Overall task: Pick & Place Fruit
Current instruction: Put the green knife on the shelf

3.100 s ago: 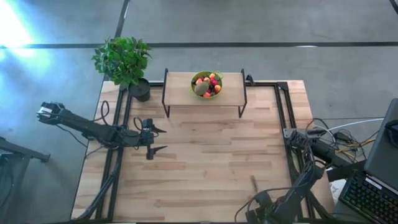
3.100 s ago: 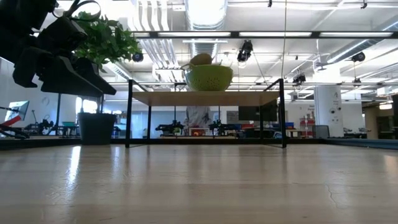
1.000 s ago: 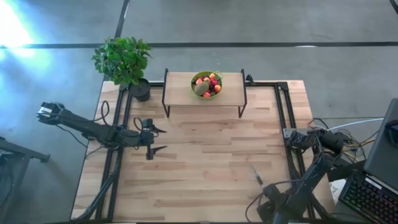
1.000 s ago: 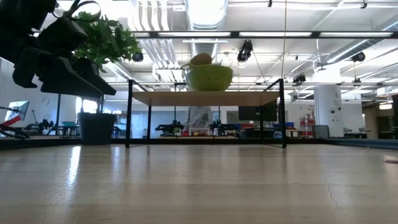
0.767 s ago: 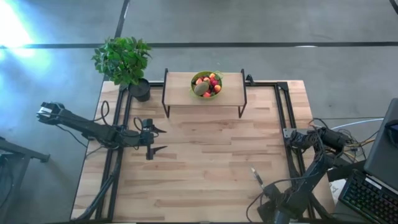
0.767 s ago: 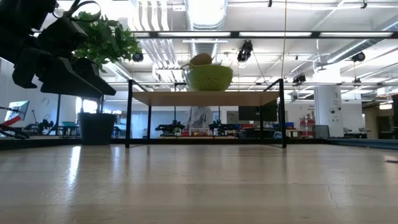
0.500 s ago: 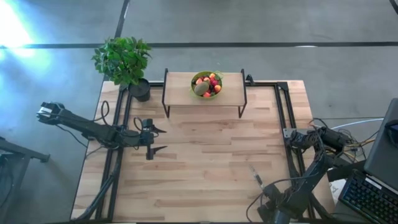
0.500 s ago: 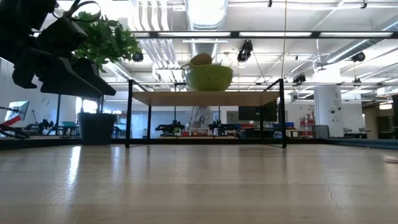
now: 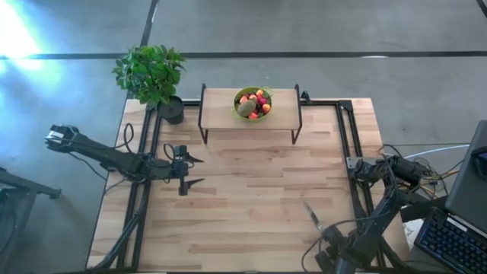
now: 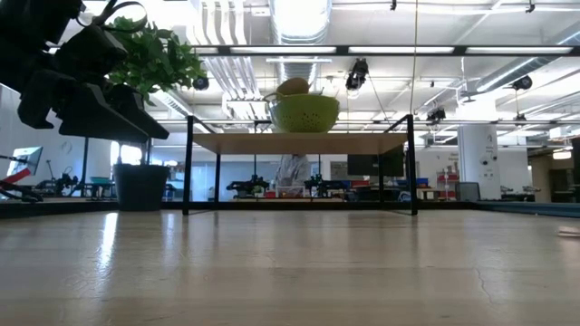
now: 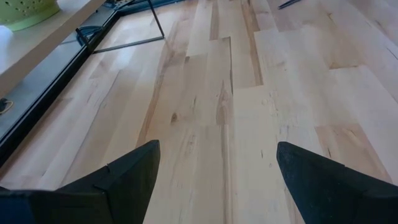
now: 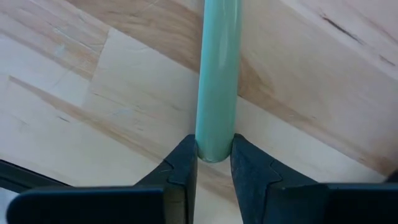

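The fruit (image 9: pixel 253 104) lies heaped in a lime-green bowl (image 10: pixel 304 112) on a raised shelf at the table's far side; the brown kiwi (image 10: pixel 293 86) tops the pile. My left gripper (image 9: pixel 190 171) hovers open over the table's left part, well short of the shelf; its wrist view shows the open fingers over bare wood (image 11: pixel 217 180). My right gripper (image 9: pixel 323 233), near the table's near right corner, is shut on a slim knife (image 9: pixel 312 215) with a green handle (image 12: pixel 216 74). My right gripper pinches the knife's green handle at its end (image 12: pixel 215 146) between the two fingers (image 12: pixel 181 163), which lie along the handle. The knife points away from the gripper toward the table's far side. Whether its blade touches the table I cannot tell.
The shelf (image 9: pixel 251 114) stands on black legs (image 10: pixel 187 163) with open space beneath it. A potted plant (image 9: pixel 152 76) sits at the far left corner. A black frame rail (image 9: pixel 346 152) runs along the right side. Bare wooden table (image 9: pixel 251 190) spreads between the arms.
Over the last second nothing has clearly moved. Compared with about three seconds ago, my right gripper has shifted a little toward the table's right edge with the knife, whose tip now reaches somewhat farther toward the far side.
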`<control>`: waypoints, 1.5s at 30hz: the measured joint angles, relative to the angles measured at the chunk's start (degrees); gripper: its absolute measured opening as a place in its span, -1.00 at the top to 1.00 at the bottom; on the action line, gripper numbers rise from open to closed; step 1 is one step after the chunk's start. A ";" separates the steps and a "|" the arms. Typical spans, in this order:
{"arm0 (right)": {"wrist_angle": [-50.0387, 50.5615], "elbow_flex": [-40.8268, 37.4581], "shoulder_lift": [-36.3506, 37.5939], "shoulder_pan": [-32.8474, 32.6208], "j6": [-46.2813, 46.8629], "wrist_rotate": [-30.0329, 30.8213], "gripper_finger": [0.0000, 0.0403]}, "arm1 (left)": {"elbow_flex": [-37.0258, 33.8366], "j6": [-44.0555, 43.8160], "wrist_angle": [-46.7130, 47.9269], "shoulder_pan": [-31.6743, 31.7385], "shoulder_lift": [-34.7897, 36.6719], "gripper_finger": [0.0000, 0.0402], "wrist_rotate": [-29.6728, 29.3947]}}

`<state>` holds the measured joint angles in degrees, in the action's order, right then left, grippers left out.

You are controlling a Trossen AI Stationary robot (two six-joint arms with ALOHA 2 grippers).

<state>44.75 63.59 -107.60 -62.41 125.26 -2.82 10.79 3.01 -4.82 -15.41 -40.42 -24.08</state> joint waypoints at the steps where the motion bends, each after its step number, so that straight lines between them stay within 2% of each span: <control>1: 0.20 0.21 0.03 0.00 -0.25 0.44 0.66 | 0.00 0.00 0.00 0.01 0.00 -0.63 0.00; 7: 1.84 0.71 1.34 -0.06 -0.80 3.46 0.67 | 0.00 -0.01 0.02 0.01 0.00 -0.63 0.00; 17: 3.92 0.38 3.36 0.07 -1.70 11.76 0.68 | 0.00 0.01 0.08 0.00 0.00 -0.63 0.00; 27: 4.99 0.44 4.78 0.24 -1.71 12.23 0.95 | 0.00 0.01 0.28 0.00 -0.02 -0.63 0.00; 32: 8.34 0.68 5.10 1.04 -1.33 12.23 0.84 | 0.00 -0.01 0.26 0.01 -0.02 -0.63 0.00; 40: 5.40 0.14 5.12 5.68 -11.50 12.37 0.50 | 0.00 -0.01 0.26 0.00 0.00 -0.63 0.00; 45: 5.46 -2.27 5.12 7.88 -13.17 8.84 0.30 | 0.00 0.00 0.26 0.00 -0.02 -0.63 0.00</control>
<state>50.22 61.31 -102.48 -54.53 112.09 6.01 10.79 3.02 -4.56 -15.41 -40.44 -24.08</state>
